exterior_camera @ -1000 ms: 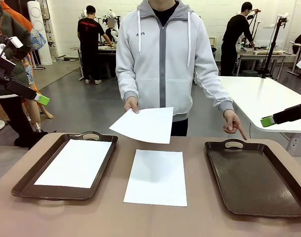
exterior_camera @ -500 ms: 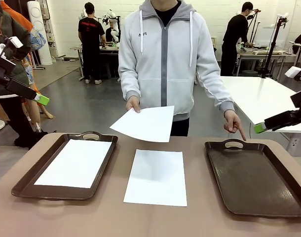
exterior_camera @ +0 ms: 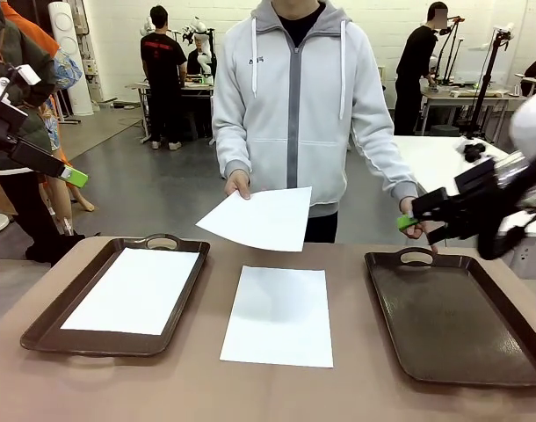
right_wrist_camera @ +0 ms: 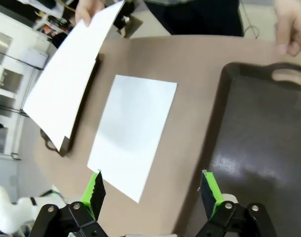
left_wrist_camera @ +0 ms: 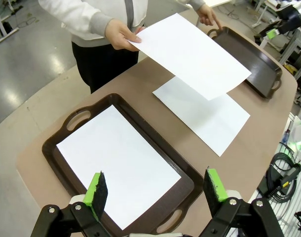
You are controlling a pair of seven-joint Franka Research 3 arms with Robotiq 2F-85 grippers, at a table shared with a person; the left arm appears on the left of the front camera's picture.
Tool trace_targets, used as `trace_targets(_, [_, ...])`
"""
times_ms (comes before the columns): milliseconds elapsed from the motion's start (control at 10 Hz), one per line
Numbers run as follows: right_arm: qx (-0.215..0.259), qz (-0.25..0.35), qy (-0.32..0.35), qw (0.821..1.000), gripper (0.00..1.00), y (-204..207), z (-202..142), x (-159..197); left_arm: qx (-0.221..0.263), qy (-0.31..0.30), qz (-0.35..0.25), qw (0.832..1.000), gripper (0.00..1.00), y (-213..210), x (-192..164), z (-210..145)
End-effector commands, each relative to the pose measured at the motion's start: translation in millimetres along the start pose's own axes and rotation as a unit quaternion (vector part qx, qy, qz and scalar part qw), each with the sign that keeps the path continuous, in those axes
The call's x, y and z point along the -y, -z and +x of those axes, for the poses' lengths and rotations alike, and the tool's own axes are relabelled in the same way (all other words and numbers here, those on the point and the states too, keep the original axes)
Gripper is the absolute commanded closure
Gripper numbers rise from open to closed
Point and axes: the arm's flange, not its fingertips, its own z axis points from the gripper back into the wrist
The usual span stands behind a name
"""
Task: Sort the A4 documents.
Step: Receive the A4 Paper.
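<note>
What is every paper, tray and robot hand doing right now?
Left tray: holds one sheet.
Right tray: empty; a person's hand points at it.
Left sheet: flat inside the left tray.
Middle sheet: flat on the table, between the trays.
Held sheet: in the air, held by the person's other hand.
Left gripper: open, holding nothing.
Right gripper: open, holding nothing.

Front camera looks across the worktop (exterior_camera: 189, 387); wrist cameras peer down past left hand (left_wrist_camera: 155, 183) and right hand (right_wrist_camera: 152, 186), sharing the middle sheet (left_wrist_camera: 209, 123) ahead.
</note>
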Motion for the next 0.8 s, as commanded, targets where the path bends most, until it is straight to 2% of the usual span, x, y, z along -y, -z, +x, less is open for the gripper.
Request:
trace_targets(0, [-0.005,0.023,0.055,0.998,0.0,35,27,3,-0.002,0.007,0.002,1.0,0.0,1,0,-1])
trace_targets(300, [-0.008,0.092,0.133,0.987,0.0,78,44,-2,-0.002,0.007,0.002,1.0,0.0,1,0,-1])
trace_targets(700, [-0.034,0.185,0.208,0.96,0.0,127,61,-17,-0.002,0.007,0.002,1.0,0.0,1,0,-1])
